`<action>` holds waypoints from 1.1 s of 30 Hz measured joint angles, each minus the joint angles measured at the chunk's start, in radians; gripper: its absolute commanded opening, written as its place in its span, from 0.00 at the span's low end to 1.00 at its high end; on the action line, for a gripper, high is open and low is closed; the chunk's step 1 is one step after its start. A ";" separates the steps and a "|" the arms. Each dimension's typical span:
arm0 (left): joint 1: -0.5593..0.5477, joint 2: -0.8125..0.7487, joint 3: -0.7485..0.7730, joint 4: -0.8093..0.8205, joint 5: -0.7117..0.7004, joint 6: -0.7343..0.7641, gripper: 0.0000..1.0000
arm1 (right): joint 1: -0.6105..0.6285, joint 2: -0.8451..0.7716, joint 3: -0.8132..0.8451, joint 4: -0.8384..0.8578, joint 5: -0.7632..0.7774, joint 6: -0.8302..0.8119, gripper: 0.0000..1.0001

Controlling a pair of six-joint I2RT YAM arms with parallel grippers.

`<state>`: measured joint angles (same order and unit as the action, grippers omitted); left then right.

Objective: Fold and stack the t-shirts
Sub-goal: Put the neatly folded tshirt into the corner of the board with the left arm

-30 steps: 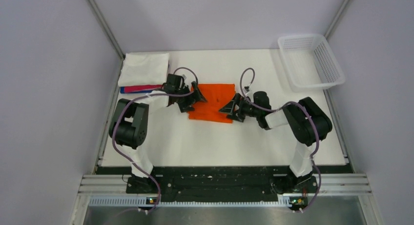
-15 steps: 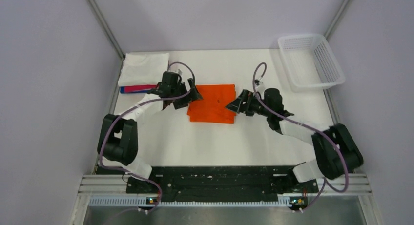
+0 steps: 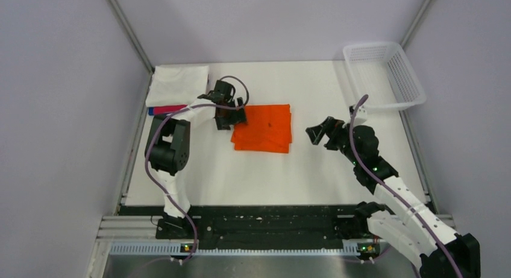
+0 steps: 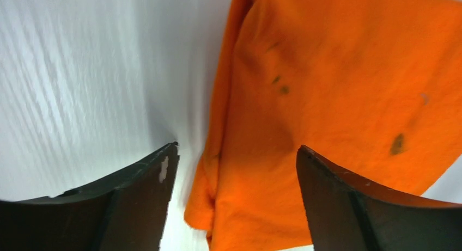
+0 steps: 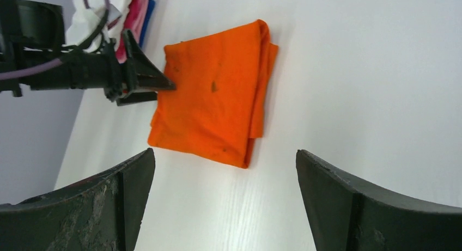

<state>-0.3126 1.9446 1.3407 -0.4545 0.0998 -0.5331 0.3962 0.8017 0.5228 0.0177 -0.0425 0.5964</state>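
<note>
An orange t-shirt (image 3: 264, 128), folded into a flat rectangle, lies in the middle of the white table (image 3: 277, 181). It also shows in the left wrist view (image 4: 327, 98) and the right wrist view (image 5: 215, 98). My left gripper (image 3: 236, 115) is open at the shirt's left edge, its jaws straddling the edge around its middle. My right gripper (image 3: 316, 135) is open and empty, a little to the right of the shirt. A stack of folded shirts sits at the back left: white (image 3: 178, 84) on top, pink-red (image 3: 170, 110) and blue (image 3: 150, 111) edges below.
A white plastic mesh basket (image 3: 385, 73) stands at the back right corner. Grey walls close in the left, back and right sides. The arm bases and a black rail (image 3: 271, 221) run along the near edge.
</note>
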 measured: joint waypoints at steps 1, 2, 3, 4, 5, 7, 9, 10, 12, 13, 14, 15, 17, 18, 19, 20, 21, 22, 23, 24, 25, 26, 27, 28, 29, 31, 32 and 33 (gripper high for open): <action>-0.002 0.012 0.025 -0.008 0.000 0.003 0.75 | 0.000 -0.013 -0.006 -0.024 0.018 -0.003 0.99; -0.008 0.027 0.051 -0.010 -0.003 0.007 0.70 | 0.000 -0.022 -0.010 -0.044 0.032 -0.004 0.99; -0.015 0.047 0.074 -0.010 -0.004 0.010 0.68 | 0.000 -0.031 -0.013 -0.065 0.049 -0.007 0.99; -0.025 0.066 0.092 -0.011 -0.006 0.012 0.63 | 0.000 -0.039 -0.014 -0.080 0.064 -0.010 0.99; -0.038 0.084 0.117 -0.023 -0.015 0.016 0.59 | 0.000 -0.045 -0.015 -0.095 0.078 -0.012 0.99; -0.067 0.110 0.148 -0.032 -0.029 0.019 0.42 | 0.000 -0.057 -0.019 -0.110 0.099 -0.015 0.99; -0.100 0.139 0.194 -0.060 -0.062 0.025 0.09 | 0.000 -0.064 -0.019 -0.124 0.114 -0.020 0.99; -0.114 0.155 0.214 -0.072 -0.083 0.019 0.00 | 0.000 -0.067 -0.019 -0.128 0.121 -0.021 0.99; -0.145 0.183 0.268 -0.111 -0.141 0.018 0.00 | 0.000 -0.074 -0.019 -0.138 0.133 -0.022 0.99; -0.159 0.195 0.294 -0.133 -0.181 0.019 0.00 | 0.000 -0.076 -0.020 -0.140 0.140 -0.023 0.99; -0.173 0.208 0.320 -0.159 -0.223 0.020 0.00 | 0.000 -0.079 -0.022 -0.140 0.146 -0.025 0.99; -0.186 0.220 0.347 -0.187 -0.269 0.021 0.00 | 0.000 -0.082 -0.026 -0.140 0.154 -0.026 0.99; -0.205 0.235 0.386 -0.234 -0.352 0.032 0.00 | 0.000 -0.084 -0.026 -0.152 0.169 -0.029 0.99; -0.212 0.242 0.409 -0.262 -0.407 0.043 0.00 | 0.000 -0.084 -0.026 -0.155 0.175 -0.029 0.99; -0.214 0.245 0.423 -0.282 -0.458 0.058 0.00 | 0.000 -0.084 -0.026 -0.158 0.181 -0.029 0.99; -0.214 0.246 0.438 -0.300 -0.517 0.075 0.00 | 0.000 -0.085 -0.026 -0.161 0.187 -0.029 0.99; -0.212 0.246 0.449 -0.311 -0.567 0.094 0.00 | 0.000 -0.086 -0.026 -0.164 0.192 -0.029 0.99; -0.208 0.246 0.462 -0.314 -0.637 0.130 0.00 | 0.000 -0.087 -0.026 -0.166 0.197 -0.029 0.99; -0.204 0.244 0.467 -0.310 -0.682 0.157 0.00 | 0.000 -0.087 -0.027 -0.168 0.201 -0.029 0.99; -0.200 0.240 0.468 -0.299 -0.736 0.196 0.00 | 0.000 -0.088 -0.028 -0.168 0.204 -0.029 0.99; -0.197 0.234 0.467 -0.286 -0.787 0.242 0.00 | 0.000 -0.089 -0.032 -0.167 0.207 -0.029 0.99; -0.194 0.227 0.465 -0.268 -0.827 0.283 0.00 | 0.000 -0.089 -0.034 -0.172 0.210 -0.029 0.99; -0.191 0.219 0.458 -0.244 -0.857 0.320 0.00 | 0.000 -0.089 -0.038 -0.173 0.213 -0.029 0.99; -0.187 0.203 0.442 -0.204 -0.892 0.376 0.00 | 0.000 -0.088 -0.039 -0.179 0.216 -0.029 0.99; -0.182 0.182 0.423 -0.163 -0.926 0.436 0.00 | 0.000 -0.088 -0.039 -0.183 0.219 -0.029 0.99; -0.171 0.150 0.403 -0.108 -0.961 0.523 0.00 | 0.000 -0.089 -0.039 -0.183 0.228 -0.030 0.99; -0.164 0.133 0.399 -0.075 -0.976 0.576 0.00 | 0.000 -0.089 -0.039 -0.183 0.231 -0.030 0.99; -0.158 0.119 0.399 -0.046 -0.988 0.620 0.00 | 0.000 -0.088 -0.039 -0.184 0.235 -0.031 0.99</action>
<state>-0.4702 2.0640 1.7397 -0.5003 -0.8879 0.0864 0.3962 0.7136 0.4835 -0.1665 0.1928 0.5655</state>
